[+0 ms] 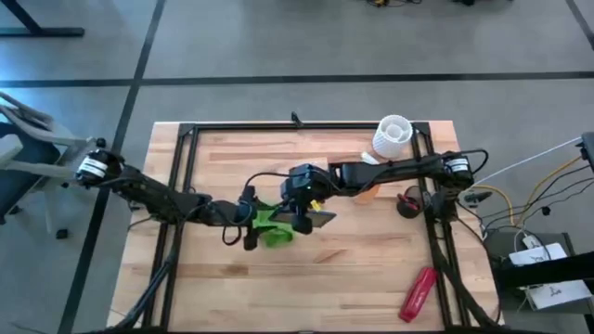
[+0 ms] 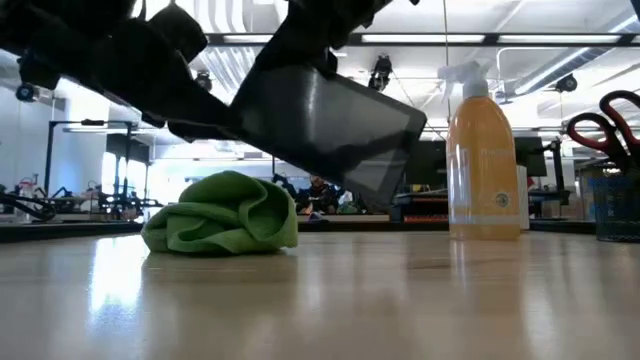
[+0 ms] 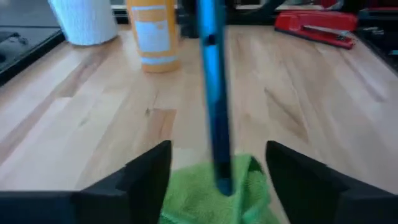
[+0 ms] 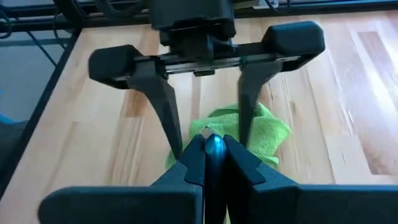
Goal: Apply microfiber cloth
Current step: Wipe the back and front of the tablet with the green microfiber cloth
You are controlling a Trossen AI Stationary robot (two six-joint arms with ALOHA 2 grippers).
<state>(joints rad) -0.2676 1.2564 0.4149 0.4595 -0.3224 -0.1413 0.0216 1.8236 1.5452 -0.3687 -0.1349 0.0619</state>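
Observation:
The lime-green microfiber cloth [image 2: 222, 215] lies bunched on the wooden table near its middle; it also shows in the high view [image 1: 274, 230]. My left gripper [image 1: 252, 227] reaches in from the left. It is open, with one finger on each side of the cloth [image 3: 211, 199], just above it. My right gripper [image 1: 302, 215] comes from the right and is shut on a dark flat rectangular device [image 2: 330, 125]. The device is held up over the cloth. From the left wrist it appears edge-on as a blue strip [image 3: 212, 93]. My right gripper pinches one edge of the dark device [image 4: 214, 144] between its two fingers, which slant down from the table's far right. The device is lifted clear of the table and tilted, its lower corner [image 2: 385, 195] above and just right of the cloth.
An orange spray bottle [image 2: 485, 160] and a white paper roll [image 1: 393, 136] stand at the far right. A red stapler [image 1: 418, 293] lies near the front right. Red-handled scissors [image 2: 605, 125] stick out of a holder at the right. Black frame rails [image 1: 176, 186] run along the table's sides.

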